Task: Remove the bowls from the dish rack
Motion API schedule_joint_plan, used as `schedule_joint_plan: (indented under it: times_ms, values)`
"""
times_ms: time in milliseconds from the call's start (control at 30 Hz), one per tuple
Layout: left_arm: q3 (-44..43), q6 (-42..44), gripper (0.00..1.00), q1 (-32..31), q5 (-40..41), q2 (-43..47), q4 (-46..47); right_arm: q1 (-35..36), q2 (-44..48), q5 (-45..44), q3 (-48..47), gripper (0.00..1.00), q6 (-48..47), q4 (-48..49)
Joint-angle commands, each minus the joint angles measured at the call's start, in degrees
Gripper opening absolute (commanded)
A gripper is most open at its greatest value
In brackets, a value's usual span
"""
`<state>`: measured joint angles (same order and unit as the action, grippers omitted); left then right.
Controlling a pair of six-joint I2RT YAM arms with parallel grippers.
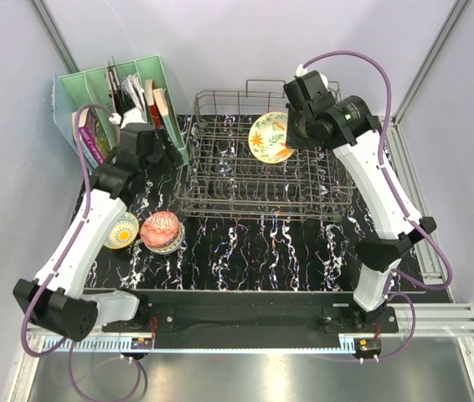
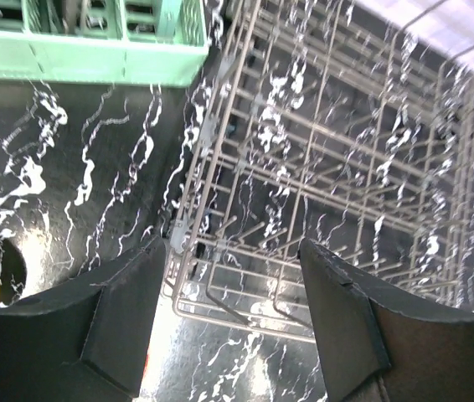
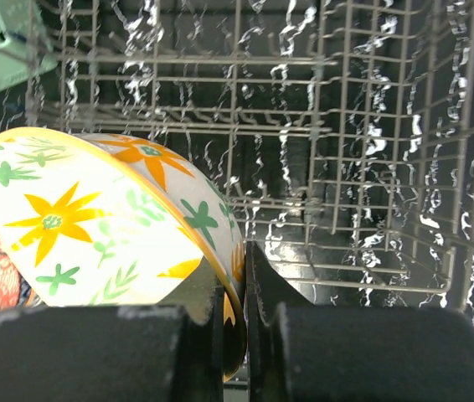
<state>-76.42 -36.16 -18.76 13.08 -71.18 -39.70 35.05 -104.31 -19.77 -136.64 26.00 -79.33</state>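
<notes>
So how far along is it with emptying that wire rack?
A yellow bowl and a red-pink patterned bowl on a white one already sit on the black marbled table. The right gripper pinches the flowered cream bowl at the grey wire dish rack; no others show inside.

There were four bowls to see: one flowery bowl (image 1: 269, 136), one red-pink bowl (image 1: 162, 229), one white patterned bowl under it and one yellow bowl (image 1: 122, 232). More could have been hiding under the red-pink one, but it was hard to tell. There was one dish rack (image 1: 220, 180), one green file holder (image 1: 78, 88) and two arms, a left arm (image 1: 82, 230) and a right arm (image 1: 371, 180).
</notes>
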Motion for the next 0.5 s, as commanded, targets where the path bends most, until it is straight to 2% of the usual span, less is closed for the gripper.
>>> schedule_joint_plan:
  times_ms: [0,133,233,367,467]
  values:
    - [-2.9,-1.4,0.7,2.0,4.5,2.6,-0.5,1.5,-0.4,7.2,-1.4,0.0,-1.7,-0.3]
    - [-4.1,-3.6,0.7,6.1,7.5,3.8,-6.3,3.5,-4.3,12.8,-3.0,0.0,-2.8,4.7]
    - [-4.2,-5.0,0.7,7.5,13.3,6.0,-9.8,5.2,-10.3,15.0,-12.6,0.0,-3.8,3.8]
    - [-2.3,-9.3,0.7,10.0,16.1,10.6,-14.1,7.3,-17.8,20.9,-20.1,0.0,-3.7,3.8]
    - [0.0,-10.1,0.7,10.6,17.8,13.9,-16.2,9.1,-20.9,23.9,-21.3,0.0,-4.3,5.1]
